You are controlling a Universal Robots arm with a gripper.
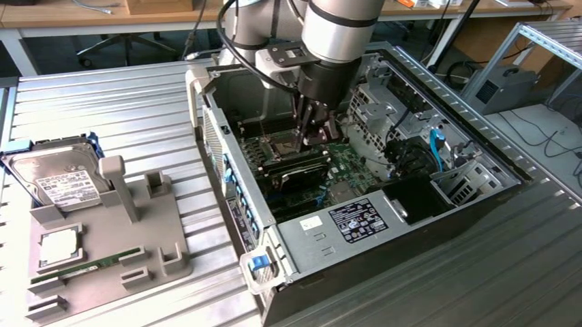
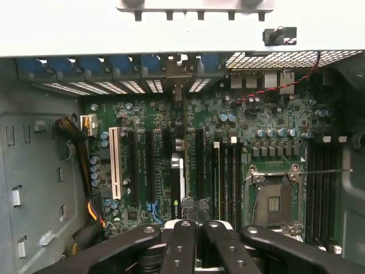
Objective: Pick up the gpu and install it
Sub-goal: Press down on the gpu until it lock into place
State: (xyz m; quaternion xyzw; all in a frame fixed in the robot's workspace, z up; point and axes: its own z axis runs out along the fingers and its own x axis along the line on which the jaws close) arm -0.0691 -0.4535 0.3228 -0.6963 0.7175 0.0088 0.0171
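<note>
In the exterior view my gripper (image 1: 314, 138) reaches down into the open computer case (image 1: 473, 153), just above the green motherboard (image 1: 350, 170). The gpu (image 1: 296, 174) shows as a dark card below the fingers, lying toward the case's rear wall with the blue tabs. In the wrist view the gpu (image 2: 178, 165) is seen edge-on, running from my black fingers (image 2: 181, 240) up to its metal bracket (image 2: 174, 80) at the rear slot openings, in line with the expansion slots. The gripper (image 2: 194, 228) is shut on nothing.
An open CPU socket (image 2: 274, 200) and RAM slots (image 2: 322, 188) lie beside the card. A white slot (image 2: 113, 162) and cables (image 2: 80, 142) flank the other side. On the exterior view's left, a grey fixture (image 1: 136, 231) holds a hard drive (image 1: 54, 178), a CPU (image 1: 59, 246) and a RAM stick (image 1: 86, 266).
</note>
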